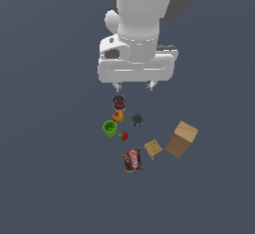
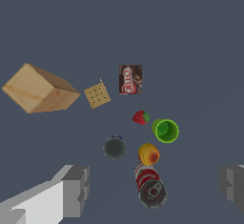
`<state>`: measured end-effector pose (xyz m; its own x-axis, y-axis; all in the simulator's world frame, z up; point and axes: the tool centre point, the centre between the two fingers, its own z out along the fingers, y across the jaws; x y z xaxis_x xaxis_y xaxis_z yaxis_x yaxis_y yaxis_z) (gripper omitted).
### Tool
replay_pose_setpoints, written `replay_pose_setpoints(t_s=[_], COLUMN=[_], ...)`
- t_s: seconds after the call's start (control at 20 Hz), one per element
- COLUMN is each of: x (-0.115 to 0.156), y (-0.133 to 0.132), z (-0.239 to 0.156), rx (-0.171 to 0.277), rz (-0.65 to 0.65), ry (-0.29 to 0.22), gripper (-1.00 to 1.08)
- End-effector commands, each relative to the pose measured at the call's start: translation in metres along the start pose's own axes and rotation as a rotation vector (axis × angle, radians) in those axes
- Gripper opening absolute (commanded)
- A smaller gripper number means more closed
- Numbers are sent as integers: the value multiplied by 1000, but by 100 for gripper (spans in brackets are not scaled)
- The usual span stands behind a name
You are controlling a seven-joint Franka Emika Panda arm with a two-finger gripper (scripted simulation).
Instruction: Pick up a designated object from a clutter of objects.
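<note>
The tiny red strawberry (image 1: 123,136) with a green top lies just to the exterior view's right of the green cup (image 1: 109,128); both also show in the wrist view, strawberry (image 2: 141,117) beside cup (image 2: 166,130). My gripper (image 1: 134,85) hangs open and empty, high above the clutter, over the dark can with the red band (image 1: 118,101). In the wrist view the gripper (image 2: 155,189) straddles that can (image 2: 151,187), fingers (image 2: 76,189) wide apart. The strawberry is well apart from the fingertips.
A yellow-red fruit (image 1: 118,116), a dark can (image 1: 137,119), a brown-red packet (image 1: 132,160), a tan square (image 1: 153,148) and a tan box (image 1: 181,139) lie around the strawberry on the dark grey floor (image 1: 50,178).
</note>
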<state>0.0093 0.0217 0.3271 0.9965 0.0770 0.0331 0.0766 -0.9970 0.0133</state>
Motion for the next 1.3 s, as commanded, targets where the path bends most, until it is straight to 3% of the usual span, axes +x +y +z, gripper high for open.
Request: replay_pose_setpoints(t_s=[0.0, 0.55, 1.25], x=[0, 1, 7], y=[0, -28, -17], z=[0, 1, 24], rx=[0, 23, 7], rz=[0, -31, -123], ry=[0, -13, -16], gripper=[100, 100, 100])
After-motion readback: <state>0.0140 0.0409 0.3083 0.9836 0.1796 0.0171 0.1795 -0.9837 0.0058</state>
